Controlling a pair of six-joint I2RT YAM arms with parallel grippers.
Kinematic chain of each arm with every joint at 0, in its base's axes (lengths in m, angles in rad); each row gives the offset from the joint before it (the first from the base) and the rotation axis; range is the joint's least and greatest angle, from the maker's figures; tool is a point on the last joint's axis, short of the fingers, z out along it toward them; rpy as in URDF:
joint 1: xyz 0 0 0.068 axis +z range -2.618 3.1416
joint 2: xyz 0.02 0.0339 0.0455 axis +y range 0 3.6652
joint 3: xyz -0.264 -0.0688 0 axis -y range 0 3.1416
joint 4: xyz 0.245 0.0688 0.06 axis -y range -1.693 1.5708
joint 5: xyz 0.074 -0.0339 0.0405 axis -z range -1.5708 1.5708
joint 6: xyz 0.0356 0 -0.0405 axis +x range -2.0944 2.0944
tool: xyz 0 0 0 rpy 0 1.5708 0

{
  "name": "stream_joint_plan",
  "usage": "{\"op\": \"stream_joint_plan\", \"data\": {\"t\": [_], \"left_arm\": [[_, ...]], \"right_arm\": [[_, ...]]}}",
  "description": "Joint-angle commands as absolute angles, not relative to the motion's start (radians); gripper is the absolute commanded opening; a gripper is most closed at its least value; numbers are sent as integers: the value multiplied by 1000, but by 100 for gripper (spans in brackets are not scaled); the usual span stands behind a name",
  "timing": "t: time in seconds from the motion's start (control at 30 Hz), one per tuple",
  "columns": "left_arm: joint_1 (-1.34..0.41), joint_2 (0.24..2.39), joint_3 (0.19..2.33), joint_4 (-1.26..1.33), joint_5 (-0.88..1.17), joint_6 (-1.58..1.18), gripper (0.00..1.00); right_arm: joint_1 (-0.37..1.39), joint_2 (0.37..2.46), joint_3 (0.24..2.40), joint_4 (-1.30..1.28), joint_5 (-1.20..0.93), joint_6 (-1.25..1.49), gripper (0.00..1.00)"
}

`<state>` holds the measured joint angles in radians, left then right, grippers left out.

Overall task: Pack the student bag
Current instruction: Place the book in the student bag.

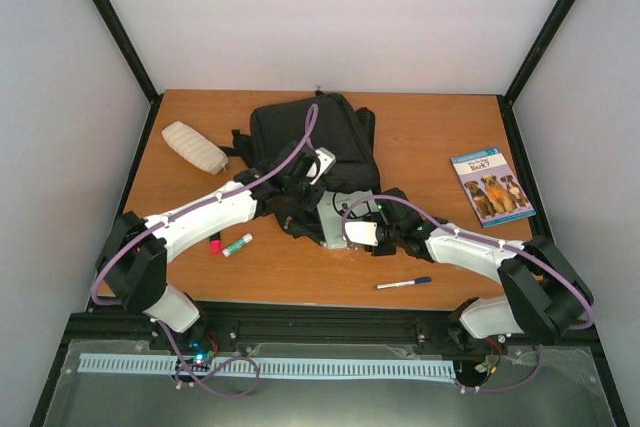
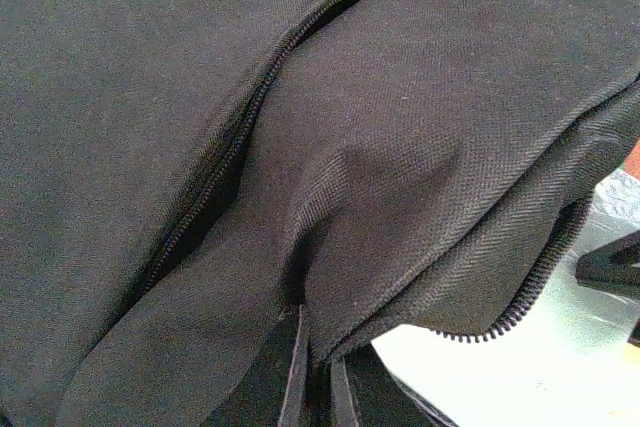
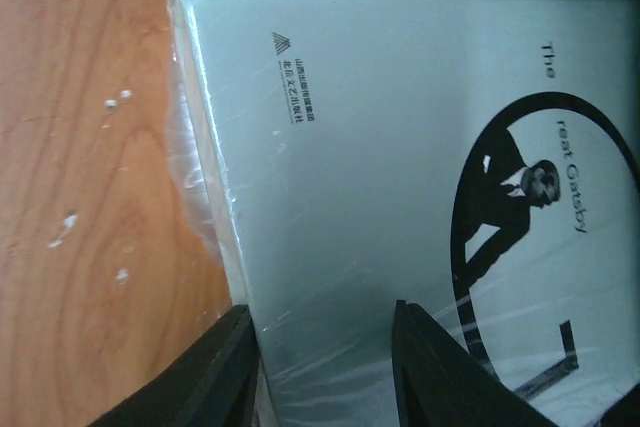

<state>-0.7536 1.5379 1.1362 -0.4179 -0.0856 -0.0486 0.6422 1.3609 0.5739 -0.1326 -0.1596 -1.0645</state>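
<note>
Tabletop (image 1: 420,127): right hand (image 3: 322,325) at book (image 3: 400,147) edge, maybe gripping; student bag (image 1: 310,132) adjacent

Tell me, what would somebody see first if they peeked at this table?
The big black bag in the middle of the table, with both arms reaching to it. The left gripper pinches its fabric, and the right gripper sits at the edge of a pale wrapped book by the bag's near side. A dog book lies off to the right.
</note>
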Motion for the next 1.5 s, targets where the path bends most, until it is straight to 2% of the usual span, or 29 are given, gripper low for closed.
{"op": "stream_joint_plan", "data": {"t": [0.0, 0.17, 0.3, 0.57, 0.67, 0.77, 0.87, 1.13, 1.27, 1.47], "left_arm": [[-756, 1514, 1189, -370, -48, -62, 1], [-756, 1511, 1185, -369, -44, -55, 1], [-757, 1512, 1179, -360, -42, -59, 1], [-756, 1492, 1169, -360, -56, -59, 1], [-757, 1485, 1168, -361, -58, -60, 1], [-757, 1483, 1181, -379, -45, -56, 1], [-758, 1484, 1203, -410, -34, -47, 1], [-756, 1482, 1244, -444, 32, -48, 1], [-756, 1510, 1300, -509, 142, -43, 1], [-756, 1528, 1309, -525, 113, -21, 1]], "right_arm": [[647, 1369, 556, -57, -102, -1009, 35], [649, 1344, 584, -6, -94, -1047, 34], [649, 1418, 633, 47, -77, -1042, 33], [660, 1470, 639, 267, 23, -935, 34], [660, 1431, 642, 213, -8, -913, 37], [653, 1351, 649, 18, -169, -928, 43], [650, 1286, 649, -103, -222, -904, 43], [633, 1233, 616, -184, -177, -958, 25], [632, 1292, 620, -146, -146, -984, 17], [634, 1449, 678, -103, -126, -1028, 11]]}}
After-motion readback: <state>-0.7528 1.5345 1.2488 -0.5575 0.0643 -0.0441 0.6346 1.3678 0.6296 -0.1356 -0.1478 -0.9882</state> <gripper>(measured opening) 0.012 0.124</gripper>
